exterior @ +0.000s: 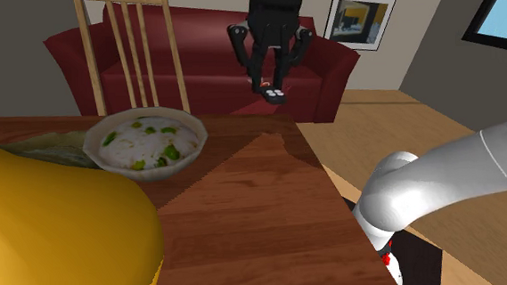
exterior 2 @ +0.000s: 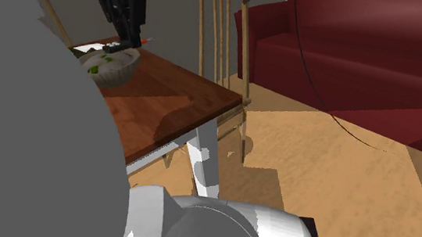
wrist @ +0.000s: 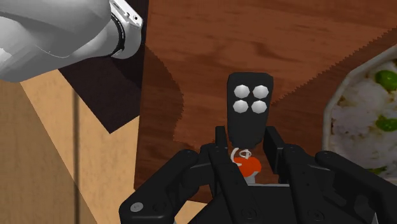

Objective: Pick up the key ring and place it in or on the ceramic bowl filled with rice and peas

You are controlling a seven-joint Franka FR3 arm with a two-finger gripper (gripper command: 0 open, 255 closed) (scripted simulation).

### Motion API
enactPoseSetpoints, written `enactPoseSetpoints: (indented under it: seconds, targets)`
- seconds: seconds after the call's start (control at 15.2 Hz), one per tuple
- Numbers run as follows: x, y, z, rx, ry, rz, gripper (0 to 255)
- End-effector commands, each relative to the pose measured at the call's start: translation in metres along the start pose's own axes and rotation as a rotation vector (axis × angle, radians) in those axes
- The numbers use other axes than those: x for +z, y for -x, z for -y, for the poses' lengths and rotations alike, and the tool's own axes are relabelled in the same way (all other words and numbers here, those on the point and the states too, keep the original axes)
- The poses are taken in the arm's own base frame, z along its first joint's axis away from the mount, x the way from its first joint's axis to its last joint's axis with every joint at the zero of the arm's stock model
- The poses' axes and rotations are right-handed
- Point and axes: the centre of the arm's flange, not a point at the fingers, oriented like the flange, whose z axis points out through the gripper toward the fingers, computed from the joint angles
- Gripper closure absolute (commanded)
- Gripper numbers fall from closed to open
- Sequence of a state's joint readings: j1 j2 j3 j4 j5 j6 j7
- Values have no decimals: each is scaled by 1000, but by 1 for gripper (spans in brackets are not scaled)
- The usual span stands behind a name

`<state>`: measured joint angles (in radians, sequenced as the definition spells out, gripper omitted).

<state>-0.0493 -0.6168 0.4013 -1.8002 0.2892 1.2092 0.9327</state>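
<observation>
The all-black two-finger gripper (wrist: 247, 153) pinches a black key fob with four grey buttons, a wire ring and a red tag (wrist: 250, 105) above the reddish-brown wooden table (exterior: 247, 218). The fob's long axis lies crosswise to the fingers, with its button end pointing sideways, towards the shoulder camera. In the shoulder view, the pale bowl of rice and peas (exterior: 186, 158) sits at eight o'clock from the gripper. A dark red sofa (exterior: 221, 67) stands behind the table at twelve.
</observation>
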Motion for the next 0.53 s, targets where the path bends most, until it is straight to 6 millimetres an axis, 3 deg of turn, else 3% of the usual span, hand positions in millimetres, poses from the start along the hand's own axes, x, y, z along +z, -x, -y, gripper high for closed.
enactPoseSetpoints:
  seconds: [0.0,0.2,0.46]
  targets:
    - [-11,0,-1,0,0,0,255]
    - [-26,1,0,0,0,0,255]
    - [-29,-1,52,0,0,0,255]
